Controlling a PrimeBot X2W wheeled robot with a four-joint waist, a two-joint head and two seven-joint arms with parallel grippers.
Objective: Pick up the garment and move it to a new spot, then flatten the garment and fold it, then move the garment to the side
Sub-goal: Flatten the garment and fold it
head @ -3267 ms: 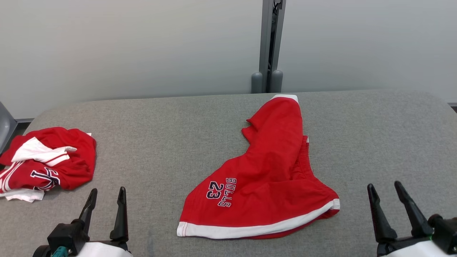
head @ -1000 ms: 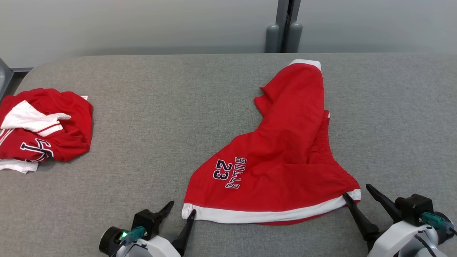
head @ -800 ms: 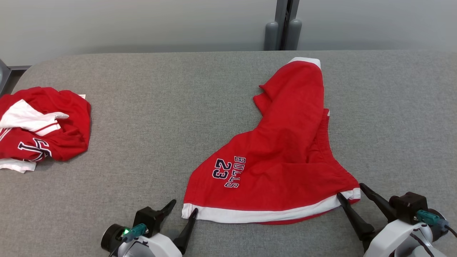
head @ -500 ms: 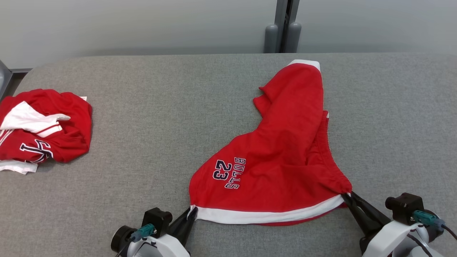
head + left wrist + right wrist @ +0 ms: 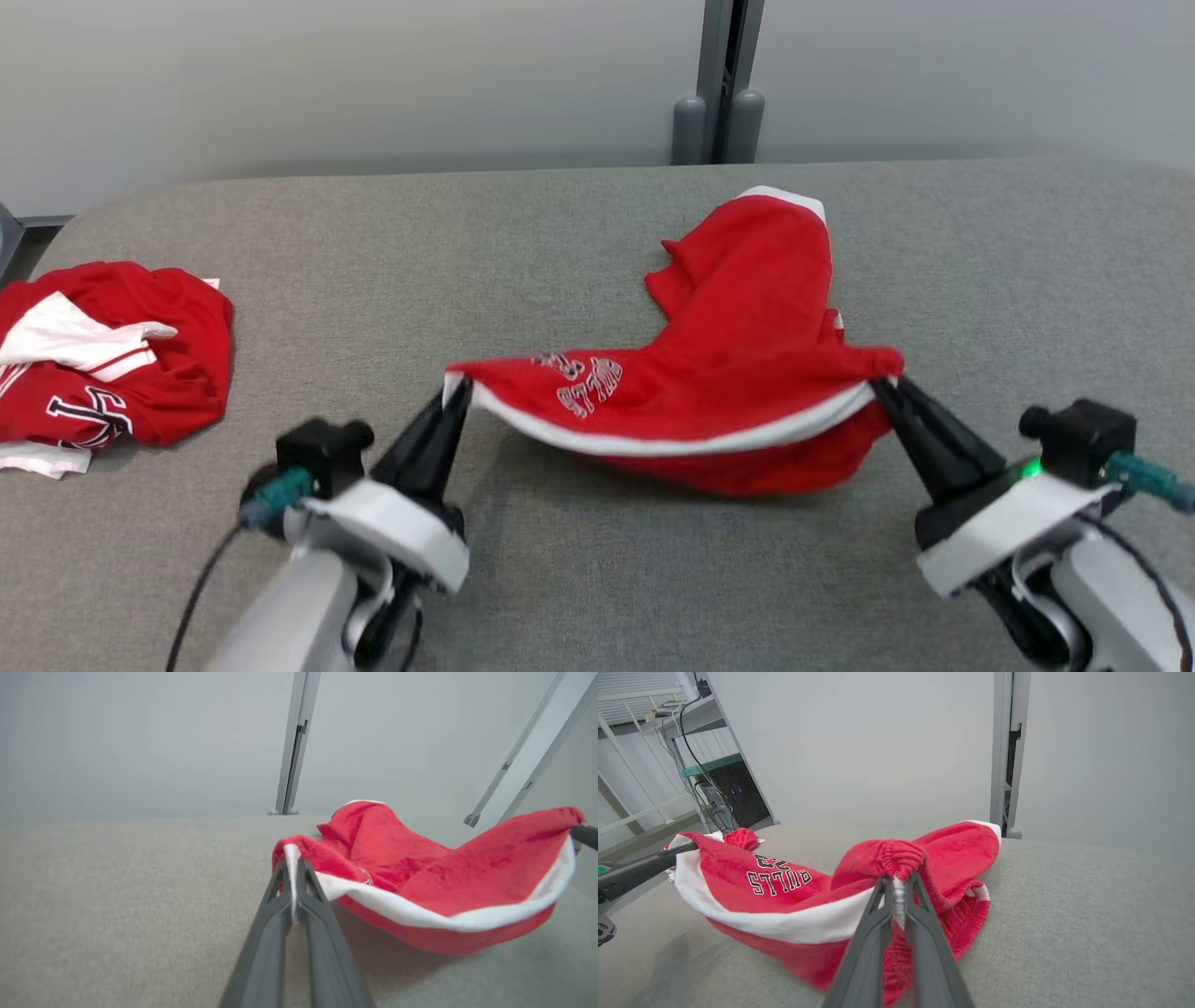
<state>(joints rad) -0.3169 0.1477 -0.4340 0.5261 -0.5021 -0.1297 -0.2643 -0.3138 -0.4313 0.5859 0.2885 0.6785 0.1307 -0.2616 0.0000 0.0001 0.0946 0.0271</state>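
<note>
1. While the left gripper (image 5: 454, 399) is clamped on the white-banded corner of the red shorts (image 5: 747, 373) at about 7 o'clock of the head view, the right gripper (image 5: 882, 387) is clamped on the opposite corner at about 4 o'clock. There a gathered elastic edge bunches over its tips.
2. Between them the white hem (image 5: 672, 437) hangs in a shallow sag clear of the grey padded table (image 5: 420, 261). The far leg (image 5: 775, 243) trails toward 12 o'clock and rests on the table.
3. Judged from this, the step in hand is the pick-up and carry to a new spot.
4. To do it well, raise both arms at the same rate and level, so neither pinch takes all the weight and slips.
5. Hold the spacing just short of taut. Wider risks pulling a thin corner out of its pinch, and narrower lets the middle droop and drag.
6. Lift until the far leg leaves the table before travelling sideways, or it will likely bunch underneath and make flattening harder.
7. Steer away from 9 o'clock, where a second crumpled red and white garment (image 5: 112, 364) lies well apart from the shorts.
8. As for containers, the table is the one bearer here, carrying both garments loose on its surface.
</note>
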